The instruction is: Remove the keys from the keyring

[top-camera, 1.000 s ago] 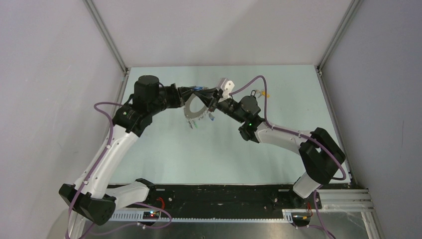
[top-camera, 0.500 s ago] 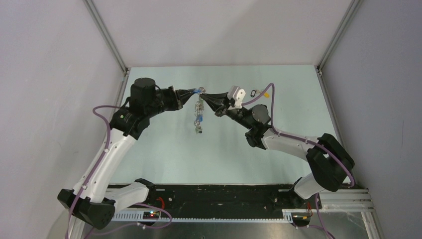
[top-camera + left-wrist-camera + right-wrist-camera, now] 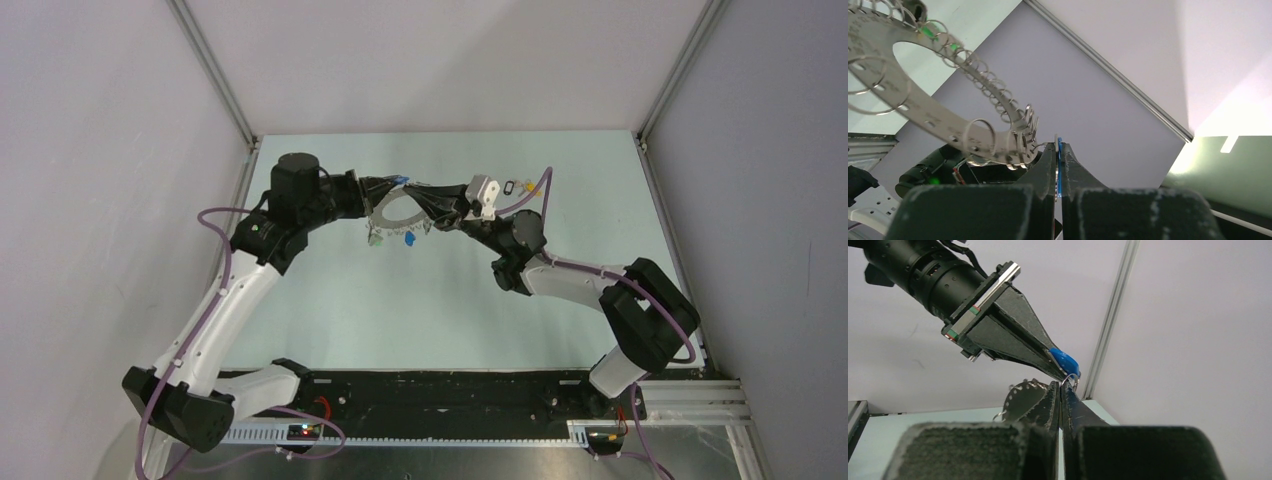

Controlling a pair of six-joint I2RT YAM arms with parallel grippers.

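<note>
Above pale green table (image 3: 330, 300), left gripper (image 3: 1058, 146) clamps blue key (image 3: 1064, 361), right gripper (image 3: 1060, 385) pinches keyring (image 3: 928, 117); engraving unreadable

Pale green tabletop (image 3: 330, 310); grey enclosure walls (image 3: 100, 150); aluminium corner posts (image 3: 212, 70); black strip (image 3: 450, 390) along near edge.
</note>
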